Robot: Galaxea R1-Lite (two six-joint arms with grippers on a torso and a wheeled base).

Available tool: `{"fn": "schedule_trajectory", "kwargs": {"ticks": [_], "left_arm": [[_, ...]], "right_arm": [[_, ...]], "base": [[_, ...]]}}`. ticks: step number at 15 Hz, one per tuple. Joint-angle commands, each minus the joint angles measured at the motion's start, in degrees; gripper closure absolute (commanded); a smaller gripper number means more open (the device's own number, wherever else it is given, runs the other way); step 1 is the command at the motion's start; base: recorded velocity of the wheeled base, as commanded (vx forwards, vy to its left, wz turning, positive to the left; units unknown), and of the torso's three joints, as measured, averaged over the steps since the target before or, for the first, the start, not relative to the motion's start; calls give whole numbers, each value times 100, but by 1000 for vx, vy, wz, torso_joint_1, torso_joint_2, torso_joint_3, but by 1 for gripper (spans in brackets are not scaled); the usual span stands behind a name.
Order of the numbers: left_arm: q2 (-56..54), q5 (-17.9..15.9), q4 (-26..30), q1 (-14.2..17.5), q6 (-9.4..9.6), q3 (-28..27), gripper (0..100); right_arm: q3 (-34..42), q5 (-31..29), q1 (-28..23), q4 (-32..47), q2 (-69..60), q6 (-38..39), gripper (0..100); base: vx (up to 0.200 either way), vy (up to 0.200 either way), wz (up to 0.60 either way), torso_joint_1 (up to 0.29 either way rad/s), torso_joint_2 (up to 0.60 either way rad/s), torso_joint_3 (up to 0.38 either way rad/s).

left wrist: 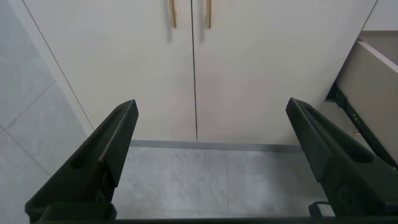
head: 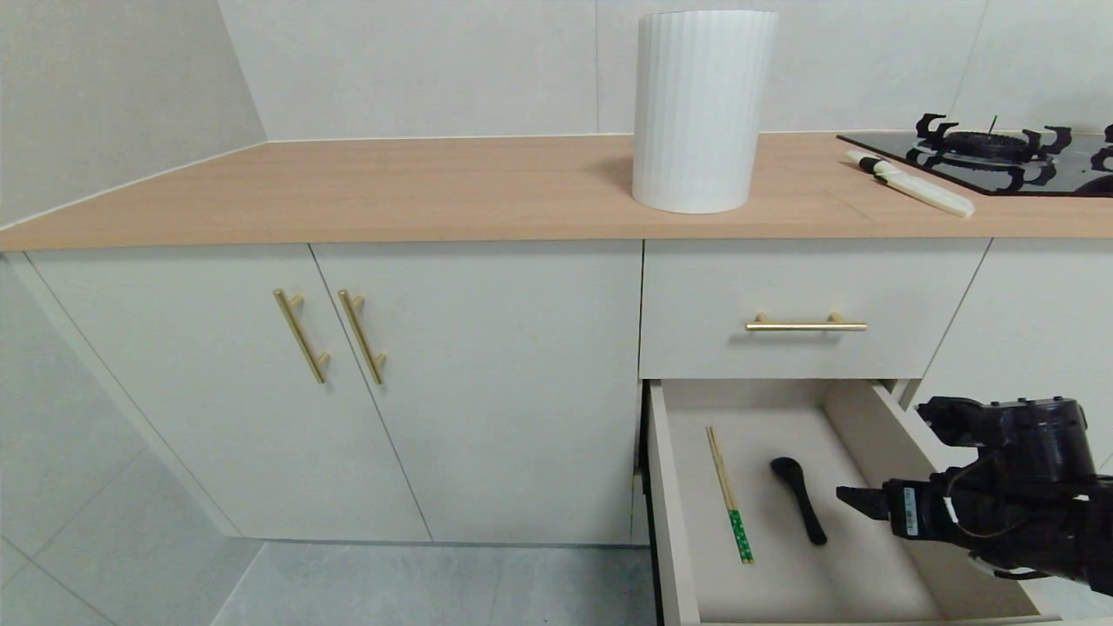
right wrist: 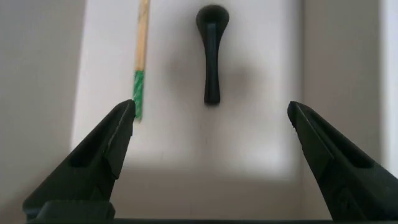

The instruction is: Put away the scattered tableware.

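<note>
In the head view, a white ribbed canister (head: 696, 113) and a pale knife (head: 909, 183) are seen on the bench (head: 435, 183), and the open drawer (head: 669, 504) below holds chopsticks (head: 729, 509) and a black spoon (head: 798, 497), side by side but apart. The right tool (right wrist: 210, 111) is shown above the drawer, fingers wide apart and empty, near the spoon handle. The left tool (left wrist: 211, 106), also spread and empty, is seen low before the closed cabinet doors (left wrist: 261, 62).

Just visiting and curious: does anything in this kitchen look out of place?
Yes. A white utensil lies loose on the counter beside the stove, while the chopsticks and black spoon already lie in the open drawer.
</note>
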Motion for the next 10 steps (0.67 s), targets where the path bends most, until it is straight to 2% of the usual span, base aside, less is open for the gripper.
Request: {"fn": "schedule_trajectory", "kwargs": {"ticks": [1,5,7,10], "left_arm": [[2,1,-2,0,0,0,0],[2,1,7,0,18,0,0],[2,1,7,0,-9,0,0],[2,1,7,0,-18,0,0]], "right_arm": [[-11,26,123,747,-1226,-60,0],[-600,35,387,2487,-2254,-95,0],[-714,176,483,2874,-2465,-104,0],[-705,176,729,3050,-2544,-104,0]], "base": [[0,0,0,0,0,0],[0,0,0,0,0,0],[0,0,0,0,0,0],[0,0,0,0,0,0]]}}
